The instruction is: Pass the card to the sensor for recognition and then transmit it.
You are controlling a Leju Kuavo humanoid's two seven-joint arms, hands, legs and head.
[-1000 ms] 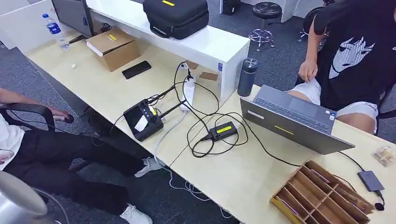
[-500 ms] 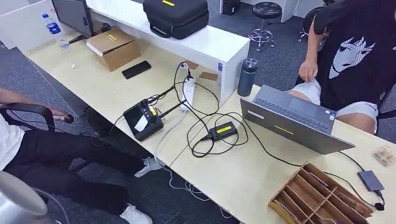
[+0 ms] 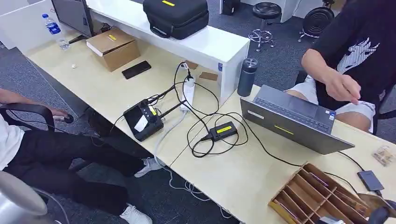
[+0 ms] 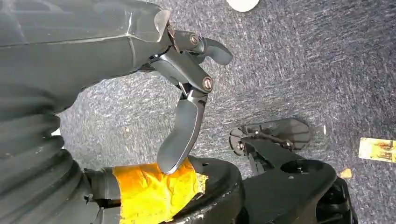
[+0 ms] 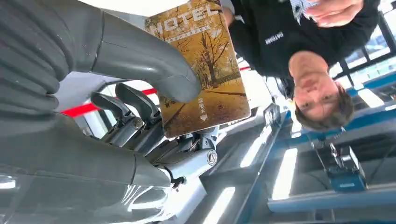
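Note:
The card (image 5: pixel 205 70) is a hotel key card printed with an autumn tree scene. My right hand (image 5: pixel 154 107) pinches it between the thumb (image 5: pixel 154 70) and the darker fingers. In the head view this hand (image 3: pixel 382 213) comes up at the bottom right corner over the wooden divider tray (image 3: pixel 317 196), with the card's brown edge (image 3: pixel 373 202) above it. The sensor (image 3: pixel 143 120) is a small dark box, wired up on the desk at the right, just above that hand. My left hand (image 4: pixel 187 84) hangs over the carpet, fingers apart, holding nothing.
A grey laptop (image 3: pixel 292 121) stands open before a seated person, whose hand (image 3: pixel 343 86) reaches out over it. A power brick with looped cables (image 3: pixel 223 130), a dark bottle (image 3: pixel 247 77), a phone (image 3: pixel 136 69) and a cardboard box (image 3: pixel 113 46) lie on the desk. Another person (image 3: pixel 46 154) sits at the left.
My right hand has risen into the head view's bottom right corner with the card. The person at the right has lifted a hand from the lap out over the laptop.

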